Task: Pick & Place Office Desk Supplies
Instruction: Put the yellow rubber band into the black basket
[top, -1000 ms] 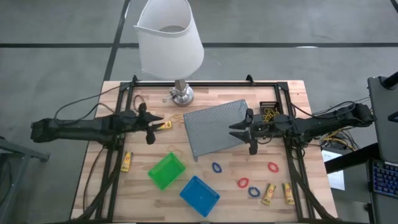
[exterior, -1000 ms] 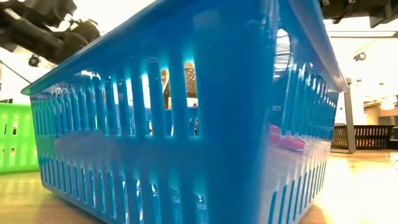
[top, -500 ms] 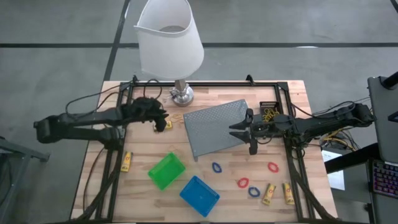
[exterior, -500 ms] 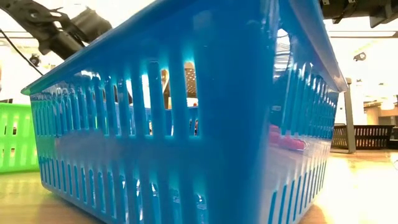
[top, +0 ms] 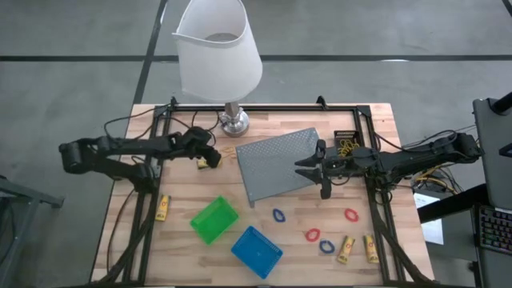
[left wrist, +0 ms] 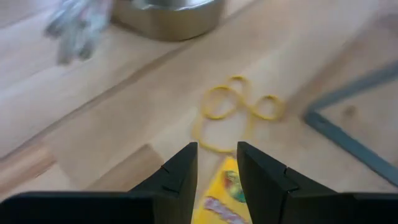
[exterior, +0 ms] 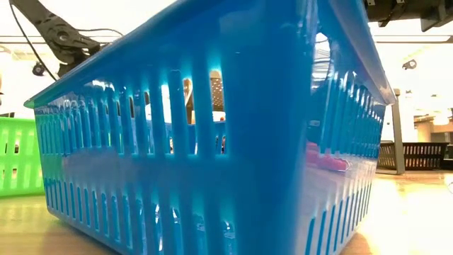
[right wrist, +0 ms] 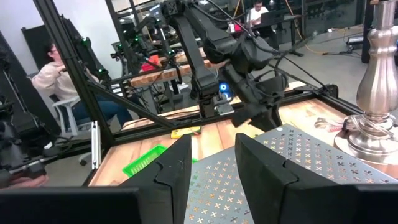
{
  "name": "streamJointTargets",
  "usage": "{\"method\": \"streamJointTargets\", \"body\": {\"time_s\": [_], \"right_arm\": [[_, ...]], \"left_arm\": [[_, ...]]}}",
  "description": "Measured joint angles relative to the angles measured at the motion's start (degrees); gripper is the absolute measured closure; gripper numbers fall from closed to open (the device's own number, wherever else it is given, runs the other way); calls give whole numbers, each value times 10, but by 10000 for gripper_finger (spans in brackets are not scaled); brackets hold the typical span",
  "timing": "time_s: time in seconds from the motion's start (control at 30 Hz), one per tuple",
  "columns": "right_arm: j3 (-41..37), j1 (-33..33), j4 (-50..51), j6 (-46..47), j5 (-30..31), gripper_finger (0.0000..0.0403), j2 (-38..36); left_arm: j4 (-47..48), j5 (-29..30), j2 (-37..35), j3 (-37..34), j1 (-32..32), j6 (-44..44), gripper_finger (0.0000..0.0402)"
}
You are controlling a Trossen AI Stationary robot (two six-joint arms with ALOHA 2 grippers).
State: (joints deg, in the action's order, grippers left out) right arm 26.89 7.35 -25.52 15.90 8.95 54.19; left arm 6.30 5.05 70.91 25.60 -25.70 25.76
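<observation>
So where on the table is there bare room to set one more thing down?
Bare wood lies between the green bin and the grey mesh tray, and along the table's left edge below the left arm. It is crowded near the red and blue loops and yellow sticks.

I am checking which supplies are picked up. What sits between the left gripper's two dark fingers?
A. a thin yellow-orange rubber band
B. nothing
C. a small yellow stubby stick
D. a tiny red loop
B: in the left wrist view nothing sits between the left gripper fingers, while the small yellow stubby stick and the thin yellow-orange rubber bands lie beyond on the wooden table.
</observation>
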Motion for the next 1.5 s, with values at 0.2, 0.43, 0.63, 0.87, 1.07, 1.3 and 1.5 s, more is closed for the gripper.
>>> {"method": "streamJointTargets", "body": {"time_s": [0.2,0.43,0.63,0.87,1.07,1.3,1.5], "right_arm": [[0,0,0,0,0,277,0],[0,0,0,0,0,269,0],[0,0,0,0,0,273,0],[0,0,0,0,0,282,0],[0,0,0,0,0,278,0],[0,0,0,0,0,269,0],[0,0,0,0,0,272,0]], "left_arm": [[0,33,31,21,0,13,284],[-5,38,89,40,0,-22,284],[-5,38,140,59,0,-35,284],[-18,40,168,65,0,-35,284],[-21,39,166,64,1,-35,284],[-29,31,164,64,1,-58,284],[-31,31,164,64,1,-59,284]]}}
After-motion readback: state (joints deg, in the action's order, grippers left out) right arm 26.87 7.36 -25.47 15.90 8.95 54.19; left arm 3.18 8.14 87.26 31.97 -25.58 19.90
